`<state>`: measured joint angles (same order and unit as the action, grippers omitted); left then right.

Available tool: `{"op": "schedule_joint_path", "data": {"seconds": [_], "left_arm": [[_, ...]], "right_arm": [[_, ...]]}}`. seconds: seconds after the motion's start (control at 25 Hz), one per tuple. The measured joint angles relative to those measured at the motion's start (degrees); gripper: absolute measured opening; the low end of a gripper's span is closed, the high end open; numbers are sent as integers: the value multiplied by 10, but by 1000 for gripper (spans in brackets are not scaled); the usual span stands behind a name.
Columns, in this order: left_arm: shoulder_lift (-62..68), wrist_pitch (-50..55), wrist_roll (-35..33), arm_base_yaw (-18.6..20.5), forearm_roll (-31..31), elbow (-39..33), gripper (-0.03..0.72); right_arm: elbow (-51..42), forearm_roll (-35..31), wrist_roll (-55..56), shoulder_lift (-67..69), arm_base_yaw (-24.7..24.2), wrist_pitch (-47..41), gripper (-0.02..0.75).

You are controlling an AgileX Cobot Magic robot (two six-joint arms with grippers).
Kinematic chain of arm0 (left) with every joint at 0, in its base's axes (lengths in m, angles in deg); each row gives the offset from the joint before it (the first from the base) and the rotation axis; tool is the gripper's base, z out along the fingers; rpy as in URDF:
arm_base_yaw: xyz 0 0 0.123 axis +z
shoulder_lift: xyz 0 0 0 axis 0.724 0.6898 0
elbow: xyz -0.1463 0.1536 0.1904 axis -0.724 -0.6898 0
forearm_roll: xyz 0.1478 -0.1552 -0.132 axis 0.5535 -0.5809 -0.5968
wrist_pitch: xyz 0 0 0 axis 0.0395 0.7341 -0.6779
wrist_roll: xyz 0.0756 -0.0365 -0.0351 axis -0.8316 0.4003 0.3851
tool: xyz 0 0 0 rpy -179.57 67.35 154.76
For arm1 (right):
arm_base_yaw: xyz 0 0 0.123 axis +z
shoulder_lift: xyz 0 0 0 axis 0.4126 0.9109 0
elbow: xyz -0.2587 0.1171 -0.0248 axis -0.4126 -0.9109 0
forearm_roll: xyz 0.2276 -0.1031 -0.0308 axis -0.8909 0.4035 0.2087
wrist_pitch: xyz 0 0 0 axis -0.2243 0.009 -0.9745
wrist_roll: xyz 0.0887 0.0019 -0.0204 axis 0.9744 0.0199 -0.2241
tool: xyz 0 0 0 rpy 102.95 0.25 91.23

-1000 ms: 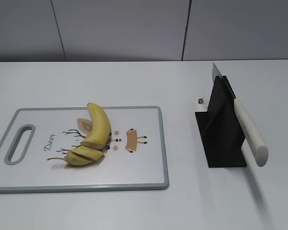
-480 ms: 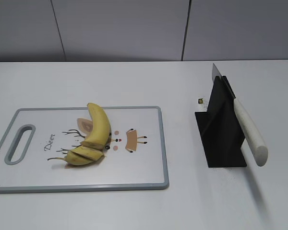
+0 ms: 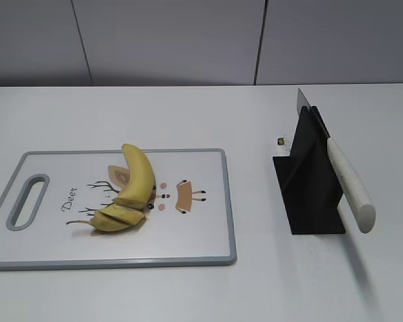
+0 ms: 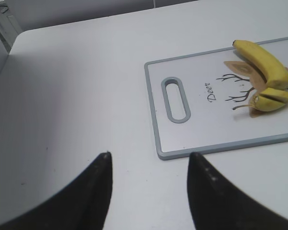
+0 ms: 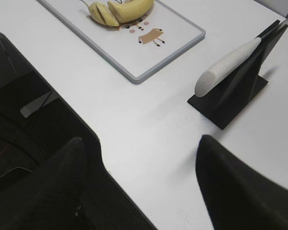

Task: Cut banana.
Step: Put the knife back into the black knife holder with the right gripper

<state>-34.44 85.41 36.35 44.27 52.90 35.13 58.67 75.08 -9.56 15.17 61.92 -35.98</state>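
The yellow banana (image 3: 136,184) lies on a white cutting board (image 3: 201,235) with a grey rim, with slices cut across its stem end (image 3: 114,219). It also shows in the left wrist view (image 4: 266,72) and the right wrist view (image 5: 122,9). A knife with a white handle (image 3: 349,188) rests in a black stand (image 3: 312,188), also in the right wrist view (image 5: 228,64). My left gripper (image 4: 149,158) is open and empty above the table, left of the board. My right gripper (image 5: 139,141) is open and empty over the table's front edge. Neither gripper shows in the exterior view.
The board (image 4: 182,143) has a handle slot (image 3: 27,201) at its left end and a brown deer print (image 3: 185,196). A dark base (image 5: 33,143) lies below the table's front edge. A small dark object (image 3: 281,141) lies behind the stand.
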Motion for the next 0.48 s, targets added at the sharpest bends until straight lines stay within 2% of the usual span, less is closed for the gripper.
{"op": "schedule_joint_path", "data": {"seconds": [0.32,0.48], "left_arm": [[0,0,0,0,0,0,492],[0,0,0,0,2,0,492]], "right_arm": [[0,-2,0,-27,-5,7,542],[0,-20,0,-27,-42,7,541]]}}
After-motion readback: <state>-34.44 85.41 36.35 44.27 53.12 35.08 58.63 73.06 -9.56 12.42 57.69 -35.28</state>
